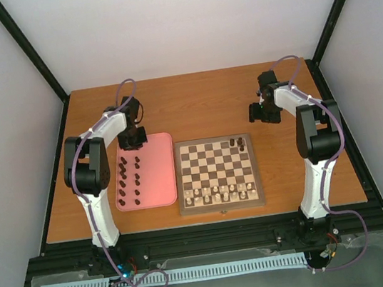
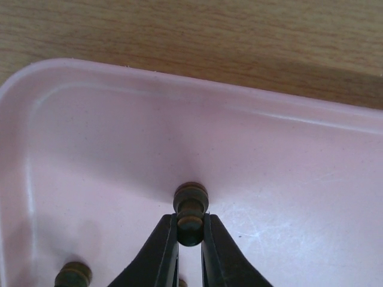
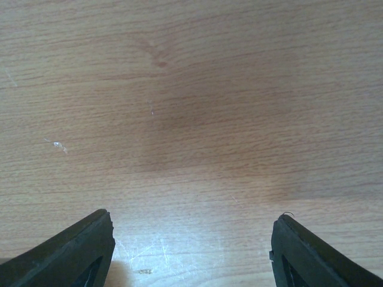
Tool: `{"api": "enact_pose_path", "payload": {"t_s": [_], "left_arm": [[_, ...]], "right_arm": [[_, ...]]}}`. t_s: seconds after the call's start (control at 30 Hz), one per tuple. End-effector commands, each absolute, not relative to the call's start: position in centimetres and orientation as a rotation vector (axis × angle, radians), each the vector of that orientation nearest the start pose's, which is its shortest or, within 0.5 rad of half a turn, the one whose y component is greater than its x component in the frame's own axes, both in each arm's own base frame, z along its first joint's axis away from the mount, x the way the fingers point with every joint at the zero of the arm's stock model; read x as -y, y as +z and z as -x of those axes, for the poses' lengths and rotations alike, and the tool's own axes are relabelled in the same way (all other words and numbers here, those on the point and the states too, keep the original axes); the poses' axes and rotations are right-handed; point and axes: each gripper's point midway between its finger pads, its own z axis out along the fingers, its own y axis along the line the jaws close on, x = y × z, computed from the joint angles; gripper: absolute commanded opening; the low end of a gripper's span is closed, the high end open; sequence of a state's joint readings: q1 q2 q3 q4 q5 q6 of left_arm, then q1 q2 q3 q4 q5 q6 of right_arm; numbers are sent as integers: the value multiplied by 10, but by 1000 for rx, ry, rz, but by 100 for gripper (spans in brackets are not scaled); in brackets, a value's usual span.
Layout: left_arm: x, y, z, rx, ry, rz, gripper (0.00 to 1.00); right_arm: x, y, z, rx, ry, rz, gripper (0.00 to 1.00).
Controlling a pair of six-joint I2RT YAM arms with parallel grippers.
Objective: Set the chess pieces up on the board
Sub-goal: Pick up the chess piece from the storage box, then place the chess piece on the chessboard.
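Risk one: slippage. The left jaws are pressed onto a dark piece (image 2: 191,209) with their very tips only, on its narrow, rounded head. A small twist on lifting may squeeze it out, and it would drop back into the tray (image 2: 90,149) or roll.

Risk two: collision. Other dark pieces (image 1: 130,178) stand close together in the tray, one near the jaws on their left. A careless lift may topple them.

Risk three: placement. A few set pieces (image 1: 236,142) stand at the far right corner of the board (image 1: 213,165), and a tilted release there may knock them over.

Position: the pinched piece sits between the tips, near the tray's far rim, with its base protruding past them toward that rim. Whether its base rests on the tray cannot be told. The right jaws hang spread over the table (image 3: 191,119), well apart from the board, holding nothing.
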State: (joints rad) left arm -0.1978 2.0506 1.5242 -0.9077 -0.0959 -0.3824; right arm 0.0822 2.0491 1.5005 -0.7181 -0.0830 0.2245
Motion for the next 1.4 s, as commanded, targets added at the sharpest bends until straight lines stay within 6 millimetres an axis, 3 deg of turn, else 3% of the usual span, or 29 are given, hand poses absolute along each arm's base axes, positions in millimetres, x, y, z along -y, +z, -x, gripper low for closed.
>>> {"api": "enact_pose_path", "payload": {"t_s": [0.0,0.1,0.2,0.37,0.47,0.57,0.8,0.93,1.1,1.37], "left_arm": [[68,41,-423,-2939,30,295,1],[71,56,-425,-2923,1,282,1],[76,80,-428,-2882,-51,268,1],[92,119,-425,-2829,-120,212,1],[118,136,-416,-2819,-175,137,1],[162,146,-402,-2823,-252,15,1],[287,144,-364,-2850,-448,-306,1],[342,138,-350,-2843,-456,-483,1],[390,120,-331,-2844,-453,-642,1],[425,101,-313,-2858,-474,-762,1]], "right_arm": [[-52,40,-458,-2833,160,-163,72],[-51,44,-460,-2823,147,-167,74],[-49,48,-463,-2815,130,-174,99],[-48,53,-467,-2799,131,-186,100],[-48,57,-467,-2792,128,-188,100],[-45,61,-466,-2785,106,-196,100],[-44,66,-465,-2775,106,-206,100],[-46,65,-465,-2776,116,-201,100],[-48,63,-464,-2780,128,-196,100],[-47,64,-462,-2774,124,-189,100]]}}
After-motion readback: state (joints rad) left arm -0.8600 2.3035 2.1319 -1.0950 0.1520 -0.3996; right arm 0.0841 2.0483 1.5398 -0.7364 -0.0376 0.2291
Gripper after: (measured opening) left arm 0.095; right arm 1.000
